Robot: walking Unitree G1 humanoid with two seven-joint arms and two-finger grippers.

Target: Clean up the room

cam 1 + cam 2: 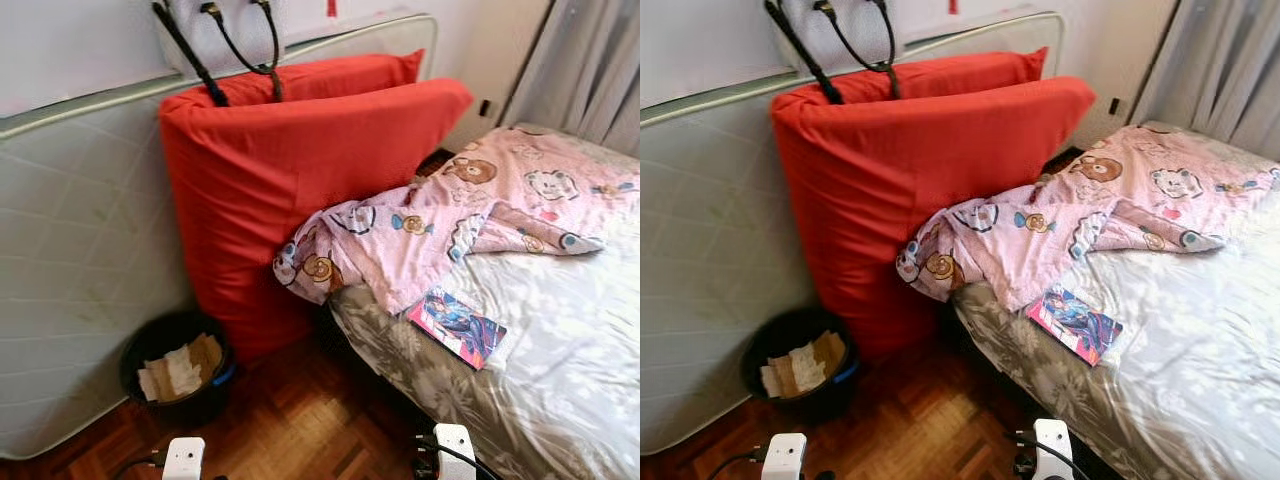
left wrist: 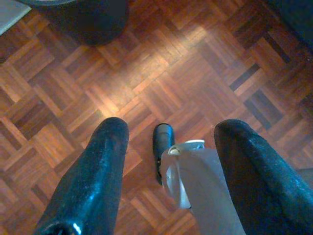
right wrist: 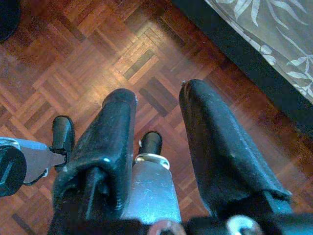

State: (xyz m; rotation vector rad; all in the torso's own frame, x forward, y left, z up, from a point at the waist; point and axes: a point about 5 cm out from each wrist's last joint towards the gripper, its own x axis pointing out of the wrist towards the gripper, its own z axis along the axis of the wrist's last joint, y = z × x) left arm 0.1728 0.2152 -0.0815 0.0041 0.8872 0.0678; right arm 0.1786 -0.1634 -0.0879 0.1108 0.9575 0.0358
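Book (image 1: 457,326) lies on the bed (image 1: 560,350) near its left edge, long axis slanting toward the foot. Right tool (image 3: 159,122) nearer; both it and left tool (image 2: 168,147) hang released, empty, over the floor.

Floor (image 2: 161,73): wood parquet, reddish, with a soft sheen. Beside the bed (image 1: 560,350): red cushion (image 1: 300,170), matt smooth cloth; quilted pale mattress (image 1: 80,260); pink printed blanket (image 1: 470,210), soft cloth; glossy booklet (image 1: 456,325). Black bin (image 1: 175,370) holding crumpled paper.
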